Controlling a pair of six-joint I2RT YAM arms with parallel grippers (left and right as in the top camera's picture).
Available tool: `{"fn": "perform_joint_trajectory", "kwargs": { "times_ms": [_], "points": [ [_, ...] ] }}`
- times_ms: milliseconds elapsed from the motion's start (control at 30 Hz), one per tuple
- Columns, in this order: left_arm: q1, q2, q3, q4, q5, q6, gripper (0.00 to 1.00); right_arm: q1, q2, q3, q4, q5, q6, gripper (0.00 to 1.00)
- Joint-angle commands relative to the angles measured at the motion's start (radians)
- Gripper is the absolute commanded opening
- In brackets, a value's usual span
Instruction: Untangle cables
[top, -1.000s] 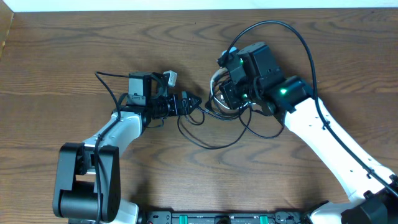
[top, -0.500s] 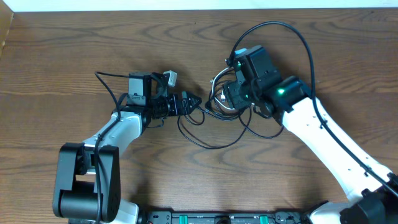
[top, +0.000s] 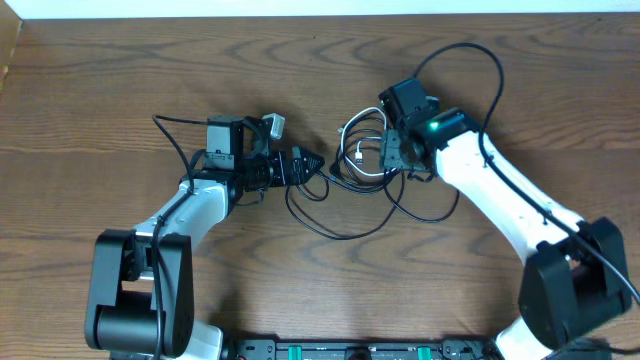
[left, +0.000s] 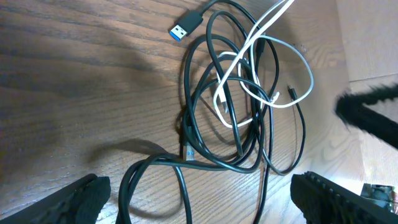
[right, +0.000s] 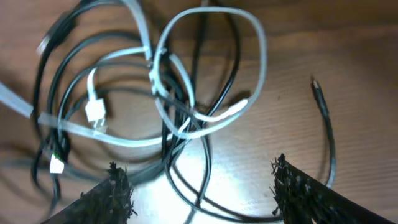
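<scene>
The cables (top: 362, 158) lie in a tangle on the wooden table between my two grippers, black cords wound with a white one, and one black loop (top: 335, 228) trails toward the front. The left wrist view shows the tangle (left: 236, 112) with a blue USB plug (left: 186, 28) and a white cord (left: 297, 74). My left gripper (left: 202, 205) is open, and a black loop runs between its fingers untouched. In the right wrist view my right gripper (right: 205, 199) hangs open over the tangle (right: 158, 106), with black strands below the gap and nothing held. A loose black cord end (right: 323, 106) lies to the right.
A thick black wire (top: 480, 60) arches from my right arm over the back right of the table. Another thin wire (top: 170, 130) runs behind my left wrist. The table's back edge (top: 320, 14) is well behind the tangle.
My right gripper has opened, let go of the cables and drawn back to the right. The white loops now lie uncovered on the table. The left arm has not moved.
</scene>
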Motion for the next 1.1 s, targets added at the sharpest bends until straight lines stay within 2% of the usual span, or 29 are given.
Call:
{"fn": "perform_joint_trajectory", "kwargs": {
  "times_ms": [0,267,567,700,867,900,1067],
  "points": [
    [0.0,-0.003,0.008,-0.002,0.001,0.014,0.99,-0.021,0.052,0.009,0.04,0.004,0.127,0.68],
    [0.0,-0.003,0.008,-0.002,0.001,0.014,0.99,-0.058,0.137,0.009,0.119,-0.054,0.243,0.62],
    [0.0,-0.003,0.008,-0.002,0.001,0.014,0.99,-0.068,0.172,0.009,0.149,-0.058,0.243,0.58],
    [0.0,-0.003,0.008,-0.002,0.001,0.014,0.99,-0.079,0.17,0.01,0.147,-0.065,0.238,0.64],
    [0.0,-0.003,0.008,-0.002,0.001,0.014,0.99,-0.137,0.116,0.01,0.105,-0.111,0.154,0.61],
    [0.0,-0.003,0.008,-0.002,0.001,0.014,0.99,-0.159,0.096,0.01,0.11,-0.141,0.102,0.61],
    [0.0,-0.003,0.008,-0.002,0.001,0.014,0.99,-0.186,0.067,0.01,0.194,-0.375,-0.117,0.48]
  ]
}}
